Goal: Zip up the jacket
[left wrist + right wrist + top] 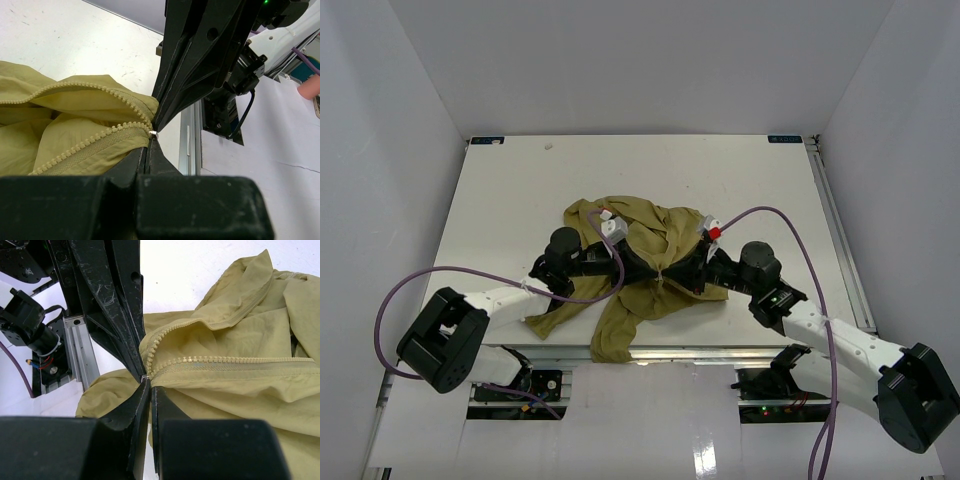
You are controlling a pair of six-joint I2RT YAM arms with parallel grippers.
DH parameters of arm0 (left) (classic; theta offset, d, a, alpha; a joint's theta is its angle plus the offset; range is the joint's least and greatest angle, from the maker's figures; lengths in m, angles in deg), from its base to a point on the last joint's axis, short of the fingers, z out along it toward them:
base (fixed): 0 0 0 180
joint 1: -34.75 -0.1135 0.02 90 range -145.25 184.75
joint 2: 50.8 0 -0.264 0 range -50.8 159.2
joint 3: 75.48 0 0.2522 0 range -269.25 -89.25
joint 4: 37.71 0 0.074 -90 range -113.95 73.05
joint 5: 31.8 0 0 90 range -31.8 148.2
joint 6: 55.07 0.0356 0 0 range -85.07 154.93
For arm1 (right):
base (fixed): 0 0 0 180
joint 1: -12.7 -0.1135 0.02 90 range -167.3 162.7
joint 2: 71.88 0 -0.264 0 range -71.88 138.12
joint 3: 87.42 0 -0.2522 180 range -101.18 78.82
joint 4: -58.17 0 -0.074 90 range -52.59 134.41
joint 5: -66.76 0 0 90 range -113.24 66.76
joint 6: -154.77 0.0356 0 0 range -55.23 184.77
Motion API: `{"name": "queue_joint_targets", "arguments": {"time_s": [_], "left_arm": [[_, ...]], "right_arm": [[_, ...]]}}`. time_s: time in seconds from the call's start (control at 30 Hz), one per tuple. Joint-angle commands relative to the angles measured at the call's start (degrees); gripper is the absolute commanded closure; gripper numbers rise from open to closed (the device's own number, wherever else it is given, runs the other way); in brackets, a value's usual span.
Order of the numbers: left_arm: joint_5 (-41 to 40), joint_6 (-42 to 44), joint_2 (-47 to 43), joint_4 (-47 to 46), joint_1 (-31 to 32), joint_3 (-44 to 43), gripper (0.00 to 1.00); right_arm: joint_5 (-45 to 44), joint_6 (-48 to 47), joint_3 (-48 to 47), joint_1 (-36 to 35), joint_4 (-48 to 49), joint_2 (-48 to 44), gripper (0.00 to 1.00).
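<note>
Olive jacket point(650, 225) crumpled on near half of the table point(520, 180), long axis running near-to-far, one fold hanging over the near edge. Closed on its zipper point(225, 360) foot from opposite sides: left gripper point(149, 145) and right gripper point(149, 385), tip to tip.

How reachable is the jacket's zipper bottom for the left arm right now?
Probably yes: the left end effector sits shut at the zipper's bottom end on the jacket, tip to tip with the right end effector.
</note>
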Motion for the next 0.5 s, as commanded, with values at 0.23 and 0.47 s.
{"name": "queue_joint_targets", "arguments": {"time_s": [0.23, 0.47], "left_arm": [[5.1, 2.63, -0.39, 4.6, 1.16, -2.22, 1.0], [4.81, 5.35, 0.09, 8.24, 2.01, -3.51, 1.0]], "right_arm": [[-1.02, -2.08, -2.64, 0.66, 3.15, -2.22, 0.92], [-0.32, -2.36, -3.81, 1.43, 2.11, -2.74, 0.92]]}}
